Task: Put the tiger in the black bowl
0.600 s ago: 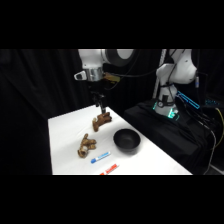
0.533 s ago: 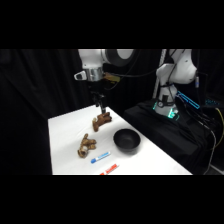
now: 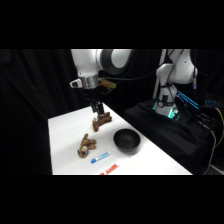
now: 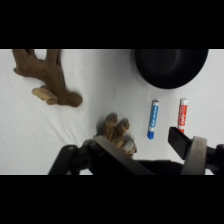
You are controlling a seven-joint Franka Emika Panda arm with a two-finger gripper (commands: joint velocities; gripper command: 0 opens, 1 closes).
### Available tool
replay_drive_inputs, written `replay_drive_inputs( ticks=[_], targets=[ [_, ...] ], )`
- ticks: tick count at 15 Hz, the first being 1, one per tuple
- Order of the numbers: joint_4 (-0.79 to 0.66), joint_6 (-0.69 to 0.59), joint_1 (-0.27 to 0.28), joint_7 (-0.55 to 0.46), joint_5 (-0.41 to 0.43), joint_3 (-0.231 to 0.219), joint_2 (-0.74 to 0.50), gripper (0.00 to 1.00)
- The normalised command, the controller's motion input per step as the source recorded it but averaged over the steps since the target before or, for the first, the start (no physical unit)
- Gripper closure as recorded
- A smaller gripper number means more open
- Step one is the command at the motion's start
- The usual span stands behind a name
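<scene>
The tool (image 3: 97, 111) hangs above the bench (image 3: 65, 130) with its two fingers spread wide and nothing between them, probably so it can come down over a toy and close. In the wrist view the tool (image 4: 152, 155) has the tiger (image 4: 116, 132) lying on the bench just past one finger and not in the gap, so I judge it must shift sideways before dropping.

In the side view the tiger (image 3: 86, 146) lies free, below the tool in the picture. Beyond the tiger lies the darker toy (image 4: 47, 80), apart and untouched. Off the tool's other finger lie a blue pen (image 4: 152, 119) and a red pen (image 4: 182, 112). Past them is the black bowl (image 4: 170, 65), standing empty.
</scene>
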Motion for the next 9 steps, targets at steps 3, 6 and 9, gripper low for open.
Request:
replay_drive_inputs(
  ticks=[3,6,9],
  targets=[
    [0.66,0.03,-0.023,-0.18,0.05,0.069,0.56,0.0],
    [0.66,-0.01,-0.044,-0.23,-0.044,0.052,0.51,0.0],
    [0.61,-0.04,-0.093,-0.39,-0.133,0.059,0.46,0.0]
  ],
)
